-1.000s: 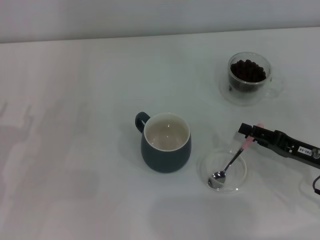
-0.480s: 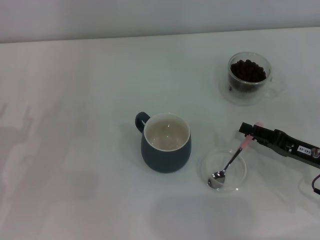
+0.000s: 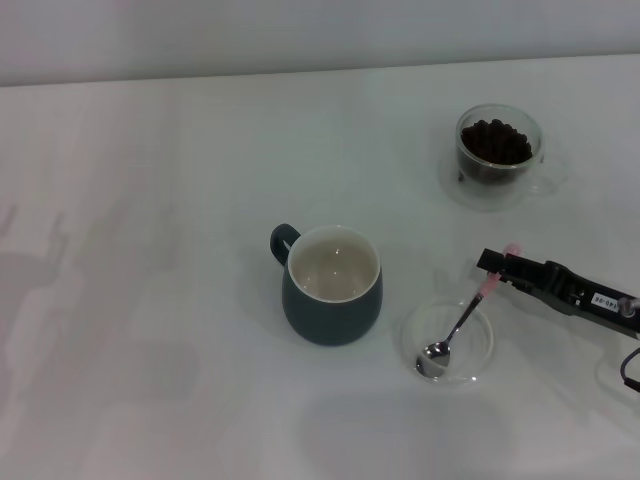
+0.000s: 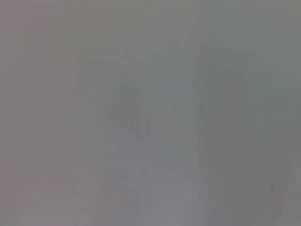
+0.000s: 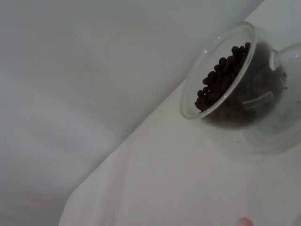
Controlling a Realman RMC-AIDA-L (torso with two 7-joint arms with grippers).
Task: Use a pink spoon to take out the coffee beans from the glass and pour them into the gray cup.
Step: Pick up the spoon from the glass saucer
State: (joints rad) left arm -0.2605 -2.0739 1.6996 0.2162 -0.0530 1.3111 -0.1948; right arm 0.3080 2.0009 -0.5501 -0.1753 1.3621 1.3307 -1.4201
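Pink spoon (image 3: 462, 320) is lying with its silver bowl in a flat clear glass saucer (image 3: 480, 362) on the white table (image 3: 150, 200), its handle slanting up toward two o'clock. Going left to right in the head view, the gray cup (image 3: 332, 286) is standing upright near the middle, showing a bare cream inside, with its loop handle pointing toward ten o'clock; the saucer is sitting just beside it at about four o'clock. The right gripper (image 3: 498, 264) is reaching in from the right edge and closing on the pink handle tip. The glass (image 3: 500, 156) is standing well apart at about twelve o'clock from the gripper, holding the coffee beans (image 3: 495, 141) as a dark heap. The left gripper is showing in none of the views.
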